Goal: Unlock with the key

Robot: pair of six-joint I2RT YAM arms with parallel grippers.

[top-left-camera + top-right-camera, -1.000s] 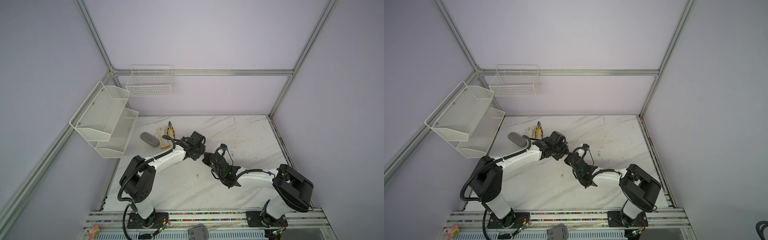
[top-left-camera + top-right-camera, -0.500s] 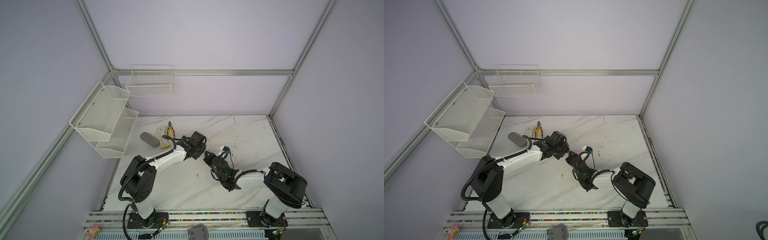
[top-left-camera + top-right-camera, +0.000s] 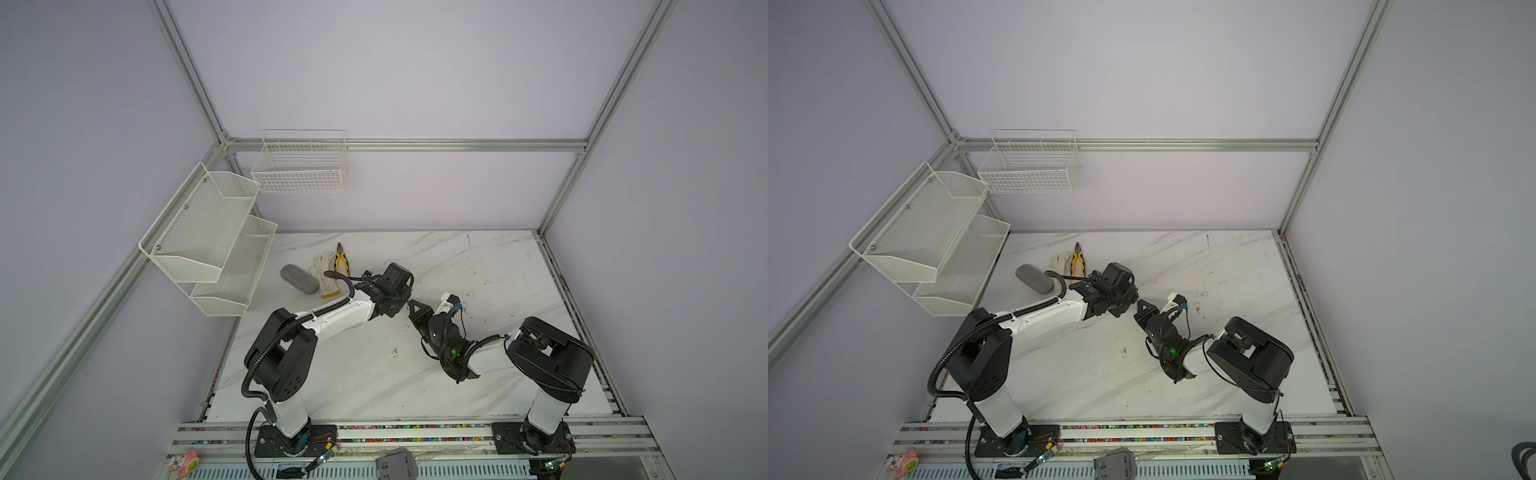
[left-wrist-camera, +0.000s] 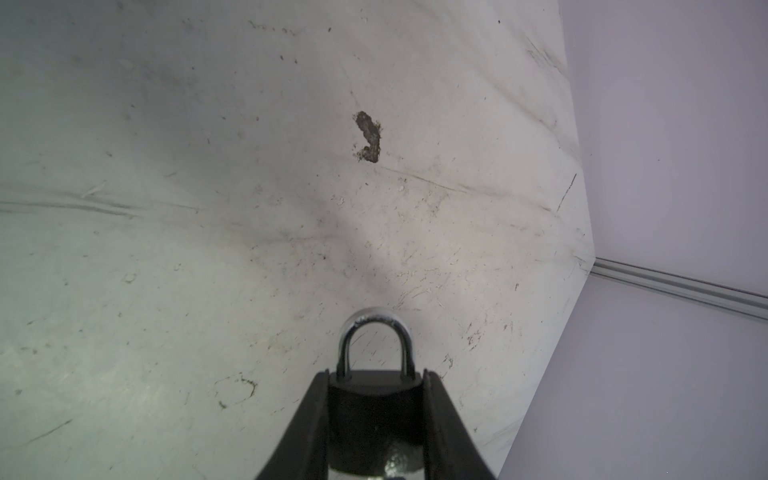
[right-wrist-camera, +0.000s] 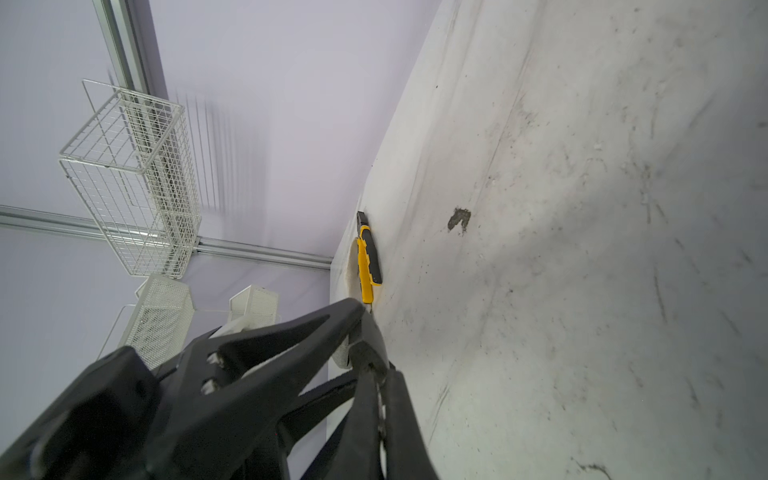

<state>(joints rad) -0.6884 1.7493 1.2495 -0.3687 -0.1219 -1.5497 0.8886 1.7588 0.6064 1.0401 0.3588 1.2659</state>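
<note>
The left gripper (image 4: pixel 376 415) clamps the padlock (image 4: pixel 374 411), shackle outward, to steady it. Beside the padlock, the right gripper (image 5: pixel 376 370) is closed; the key is not visible.

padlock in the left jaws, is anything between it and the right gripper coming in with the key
Nothing visible does. The padlock sits clamped in the left gripper, shackle outward. In a top view the shut right gripper ends just beside the left one, with only bare table around them. The key itself can't be made out.
</note>
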